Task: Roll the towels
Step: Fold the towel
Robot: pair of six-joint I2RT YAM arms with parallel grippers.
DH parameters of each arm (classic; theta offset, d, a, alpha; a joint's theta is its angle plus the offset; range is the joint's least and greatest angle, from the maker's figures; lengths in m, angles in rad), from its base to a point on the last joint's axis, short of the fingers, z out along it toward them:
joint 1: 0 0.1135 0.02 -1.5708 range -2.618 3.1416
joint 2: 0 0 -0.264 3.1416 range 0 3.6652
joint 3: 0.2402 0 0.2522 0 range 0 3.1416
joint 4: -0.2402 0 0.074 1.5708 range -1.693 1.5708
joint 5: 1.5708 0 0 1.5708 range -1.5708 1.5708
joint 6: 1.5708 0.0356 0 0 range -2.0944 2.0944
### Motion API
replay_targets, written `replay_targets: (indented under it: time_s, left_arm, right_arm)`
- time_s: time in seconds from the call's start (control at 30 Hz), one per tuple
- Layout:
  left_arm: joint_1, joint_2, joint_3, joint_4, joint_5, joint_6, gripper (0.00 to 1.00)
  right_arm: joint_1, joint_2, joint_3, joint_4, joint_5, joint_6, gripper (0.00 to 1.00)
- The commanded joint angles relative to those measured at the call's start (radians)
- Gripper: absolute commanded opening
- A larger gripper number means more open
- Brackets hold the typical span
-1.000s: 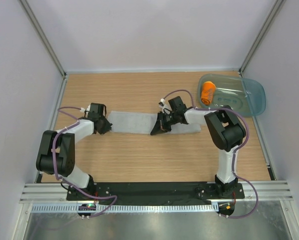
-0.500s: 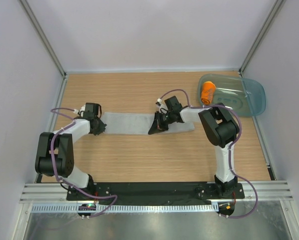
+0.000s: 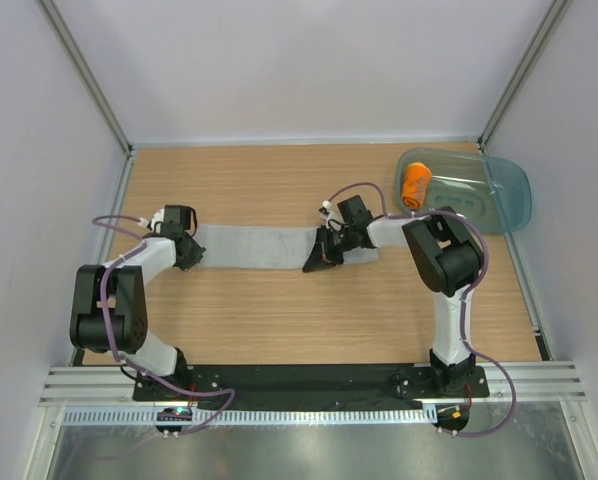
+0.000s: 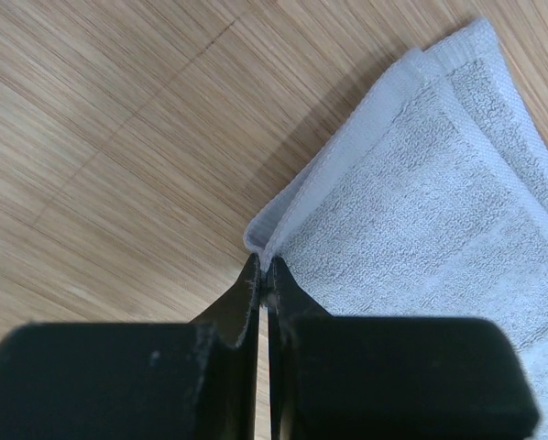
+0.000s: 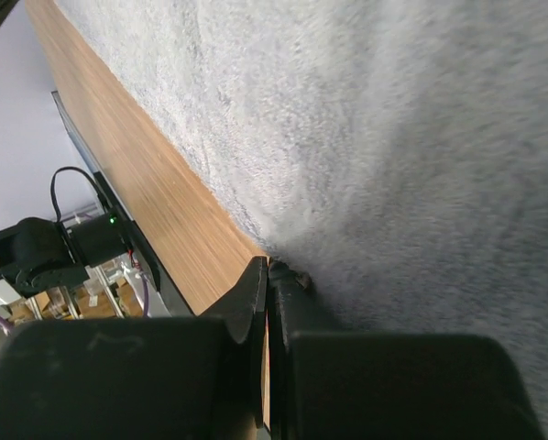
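The left gripper [image 4: 265,272] is closed to a hairline, and the near left corner of the plain light grey terry towel [image 4: 421,220] is pinched between its black fingertips; the hemmed edge is seen folded up slightly at the bite. The right gripper [image 5: 269,268] is likewise shut, and its tips are set on the towel's near long edge, where a little cloth appears to be caught.

The towel is laid flat as a long strip across the middle of the pale wooden table [image 4: 100,119], and it is held at two well-separated points. This is judged to be done so that the strip is kept taut and straight, since a slack or skewed cloth would roll unevenly. A short part of the strip is left lying beyond the right gripper, toward the right. No turn of a roll is yet seen in the grey cloth.

Well apart, at the far right, the bright orange towel [image 3: 415,186] is seen already rolled into a short cylinder and stored inside the translucent blue-green plastic tub [image 3: 514,195].
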Motion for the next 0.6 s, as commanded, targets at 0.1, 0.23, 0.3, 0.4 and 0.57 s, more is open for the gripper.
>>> replay_targets:
  time_s: [0.1,0.23,0.3,0.4,0.57]
  left_arm:
    - [0.010,0.018,0.014,-0.051,-0.090,0.039,0.00]
    - [0.010,0.014,0.015,-0.048,-0.103,0.044,0.00]
    - [0.010,0.019,0.019,-0.052,-0.100,0.045,0.00]
    - [0.010,0.021,0.017,-0.051,-0.093,0.044,0.00]
    - [0.010,0.022,0.017,-0.048,-0.089,0.044,0.00]
  right_arm:
    - [-0.052,0.042,0.043,0.043,-0.052,0.012,0.01]
    - [-0.098,0.030,0.013,0.066,-0.083,0.018,0.01]
    - [-0.113,0.011,-0.010,0.072,-0.092,0.020,0.01]
    - [-0.137,-0.028,-0.046,0.115,-0.120,0.046,0.01]
    - [-0.137,-0.096,-0.060,0.158,-0.166,0.087,0.01]
